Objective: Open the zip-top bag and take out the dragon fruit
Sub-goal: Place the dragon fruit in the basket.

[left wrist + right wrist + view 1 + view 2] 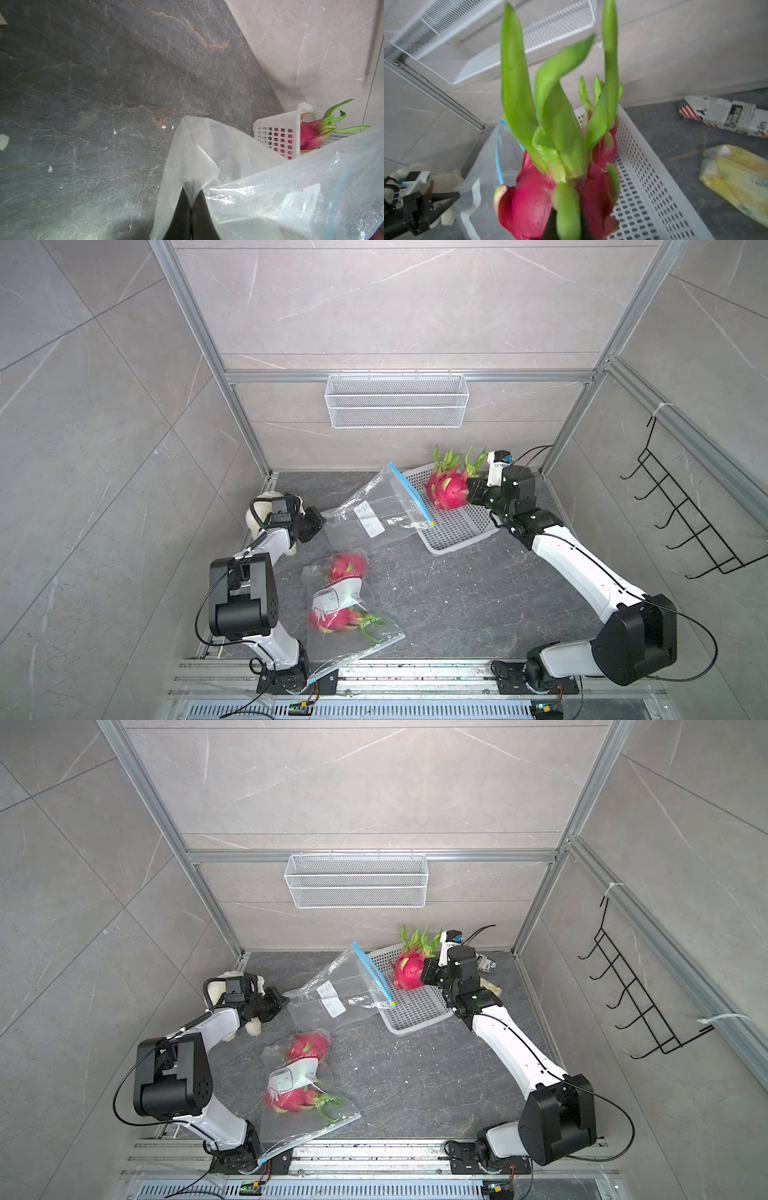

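Right wrist: right pincer (568, 227) apparently clamps dragon fruit (533, 203).

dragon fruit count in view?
4 dragon fruit: one held by the right gripper at the white basket, another partly hidden behind it; two inside the printed bag near the front.

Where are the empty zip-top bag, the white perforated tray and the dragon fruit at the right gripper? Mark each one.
empty zip-top bag (390, 506): in a top view, clear panel beside its label.
white perforated tray (461, 526): in a top view, bare perforated floor.
dragon fruit (533, 207): right wrist view, pink skin.
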`<state>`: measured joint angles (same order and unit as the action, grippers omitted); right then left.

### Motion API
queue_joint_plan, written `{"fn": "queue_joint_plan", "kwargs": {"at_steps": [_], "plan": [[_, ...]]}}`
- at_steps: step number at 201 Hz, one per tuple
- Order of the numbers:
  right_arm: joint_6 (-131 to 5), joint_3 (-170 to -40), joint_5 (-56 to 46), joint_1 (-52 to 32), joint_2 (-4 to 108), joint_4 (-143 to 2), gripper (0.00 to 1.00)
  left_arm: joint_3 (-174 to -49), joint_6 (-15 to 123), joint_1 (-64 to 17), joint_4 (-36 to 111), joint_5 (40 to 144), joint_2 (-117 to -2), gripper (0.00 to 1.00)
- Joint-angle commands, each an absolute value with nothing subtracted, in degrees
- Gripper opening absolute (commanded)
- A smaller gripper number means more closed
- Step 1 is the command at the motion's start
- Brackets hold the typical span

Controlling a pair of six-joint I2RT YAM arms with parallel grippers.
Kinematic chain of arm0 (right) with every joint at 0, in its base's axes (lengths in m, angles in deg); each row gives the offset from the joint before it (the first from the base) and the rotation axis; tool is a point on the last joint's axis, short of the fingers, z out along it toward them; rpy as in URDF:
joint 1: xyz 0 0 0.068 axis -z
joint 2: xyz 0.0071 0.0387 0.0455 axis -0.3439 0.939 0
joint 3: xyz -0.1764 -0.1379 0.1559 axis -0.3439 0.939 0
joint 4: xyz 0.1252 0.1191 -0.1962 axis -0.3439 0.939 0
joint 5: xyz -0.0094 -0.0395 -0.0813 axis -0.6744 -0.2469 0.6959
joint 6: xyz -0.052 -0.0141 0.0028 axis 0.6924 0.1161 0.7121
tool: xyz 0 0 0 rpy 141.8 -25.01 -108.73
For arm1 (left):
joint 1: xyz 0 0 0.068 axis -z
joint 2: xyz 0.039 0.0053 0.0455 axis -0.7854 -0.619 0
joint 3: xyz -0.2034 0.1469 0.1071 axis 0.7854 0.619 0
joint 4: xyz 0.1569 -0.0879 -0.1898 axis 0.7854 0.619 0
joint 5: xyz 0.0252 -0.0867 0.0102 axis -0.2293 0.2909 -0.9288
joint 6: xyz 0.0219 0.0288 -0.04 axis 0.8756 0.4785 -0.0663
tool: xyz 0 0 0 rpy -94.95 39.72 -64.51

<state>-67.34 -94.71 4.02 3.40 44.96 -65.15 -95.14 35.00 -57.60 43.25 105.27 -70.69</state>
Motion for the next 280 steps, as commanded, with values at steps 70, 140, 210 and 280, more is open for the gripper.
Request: {"fn": "queue_joint_plan", "kwargs": {"at_steps": [70,140,210,280], "plan": [[-66.32,-93.38,4.68,7.14,54.54,-64.72,0.02,-94.67,36.28,-58.06,42.56,104.5,-67.02,0.0],[-61.4,-98.89,9.61,7.76,59.33,-64.2,0.04,-93.99,36.65,-58.08,42.74,104.46,-66.32,0.0],[-60.34,-99.81,10.17,7.75,60.98,-63.56,0.34,-95.71,32.54,-58.13,40.89,105.73,-67.69,0.0],[-60.06,-100.5,10.36,7.79,56.36,-63.18,0.55,-101.72,28.5,-58.16,41.13,103.08,-68.69,0.0]]}}
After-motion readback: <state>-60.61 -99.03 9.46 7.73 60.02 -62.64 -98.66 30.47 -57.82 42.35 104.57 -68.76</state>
